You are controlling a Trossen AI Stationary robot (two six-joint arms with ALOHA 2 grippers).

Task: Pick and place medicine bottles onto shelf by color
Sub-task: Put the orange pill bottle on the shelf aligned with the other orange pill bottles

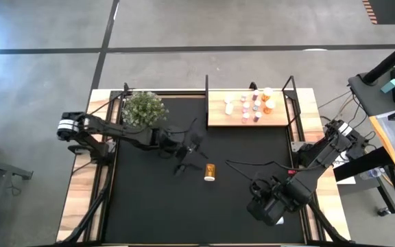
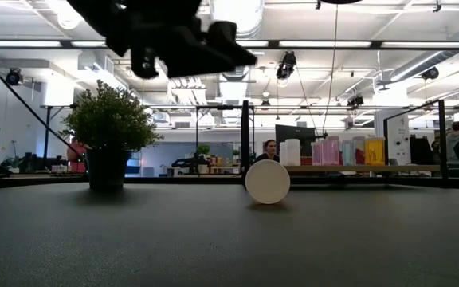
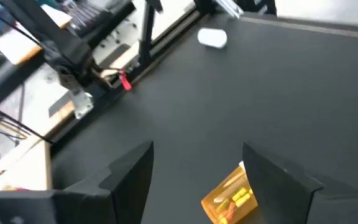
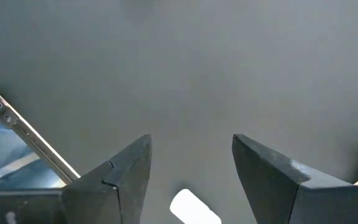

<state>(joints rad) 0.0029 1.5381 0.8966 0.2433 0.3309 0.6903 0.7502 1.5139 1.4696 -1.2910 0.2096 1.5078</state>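
A: Nearest the low camera, a white cap is seen face-on: the orange bottle [image 2: 267, 182] is laid on its side on the black mat [image 2: 229, 239], cap toward the lens.

B: And from above, that same bottle [image 1: 210, 171] is found near the middle of the mat, well short of the shelf, with nothing touching it.

A: The left gripper [image 1: 184, 159] is held just beside it, above the mat. In the left wrist view its two dark fingers [image 3: 129, 171] are seen spread apart, and the amber bottle [image 3: 232, 199] is framed between them, closer to one finger, not pinched.

B: The right gripper [image 1: 269, 199] is parked low at the mat's near right corner, well apart from the bottle. Its fingers [image 4: 126, 165] are shown parted, nothing clamped; only a small white object [image 4: 194, 208] is seen on the mat below the gap.

A: Farther back, the potted plant [image 2: 108, 131] is stood at the far left of the mat.

B: And at the far edge, the shelf [image 1: 218, 118] is seen, light wood in a black frame, with the other bottles [image 1: 256, 106] grouped upright around its middle: white, pink and orange ones.

A: In the low view those bottles [image 2: 333, 151] are lined up behind the cap, white toward the left, pink in the middle, orange on the right.

B: Beyond them, a person [image 2: 270, 149] is glimpsed in the room.
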